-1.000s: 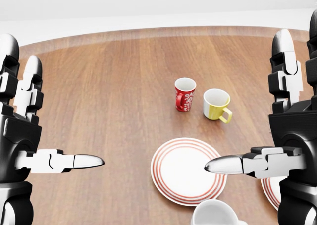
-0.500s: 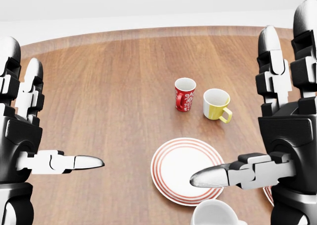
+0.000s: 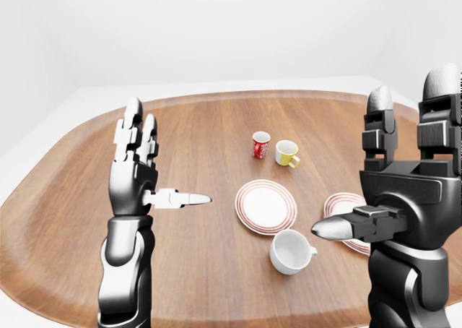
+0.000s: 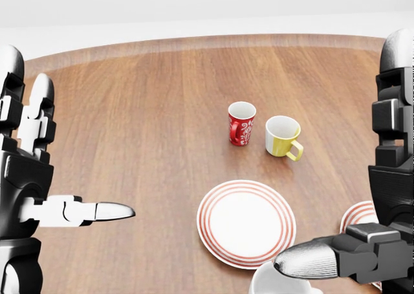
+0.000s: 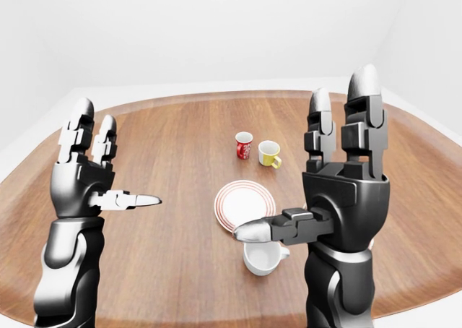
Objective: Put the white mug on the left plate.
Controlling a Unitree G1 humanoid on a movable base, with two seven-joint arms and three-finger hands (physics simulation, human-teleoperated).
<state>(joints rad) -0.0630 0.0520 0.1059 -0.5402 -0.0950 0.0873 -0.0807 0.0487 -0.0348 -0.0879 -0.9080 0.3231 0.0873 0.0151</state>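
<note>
The glossy white ceramic mug [image 3: 291, 251] stands upright on the bare wood near the worktop's near edge, just beside but not on the left red-ringed white plate [image 3: 266, 206]. So the task is hardly begun: grasp, lift and placing all remain. The right hand [image 3: 390, 198] hangs above and beside the mug, fingers spread, holding nothing; the left hand [image 3: 141, 180] is likewise splayed and empty, well apart. A second ringed plate [image 3: 339, 206] lies to the right; a red patterned cup [image 3: 260, 145] and a yellow mug [image 3: 286, 152] stand toward the far edge. The rounded brown wooden worktop [image 3: 202, 133] sits in a plain white room.
</note>
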